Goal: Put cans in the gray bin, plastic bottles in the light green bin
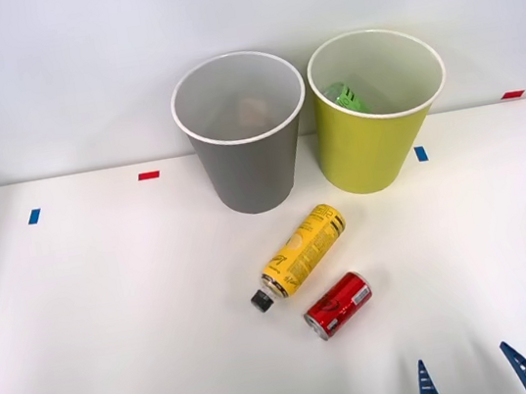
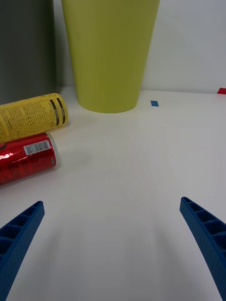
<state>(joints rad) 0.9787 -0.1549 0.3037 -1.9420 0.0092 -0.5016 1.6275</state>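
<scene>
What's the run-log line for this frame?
right gripper: open, empty, near table edge | red can: lying on table | yellow bottle: lying beside can | gray bin, light green bin: upright

The white table (image 1: 111, 309) carries gray bin (image 1: 243, 135), light green bin (image 1: 376, 111), yellow bottle (image 1: 303, 250), red can (image 1: 339, 305).

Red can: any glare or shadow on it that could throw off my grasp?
Front view: the can shows a small bright streak along its side and a faint soft shadow on the table. Right wrist view: mottled reflections across the can, barcode still readable; soft shadow beside it; open right gripper casts only faint shadows.
</scene>
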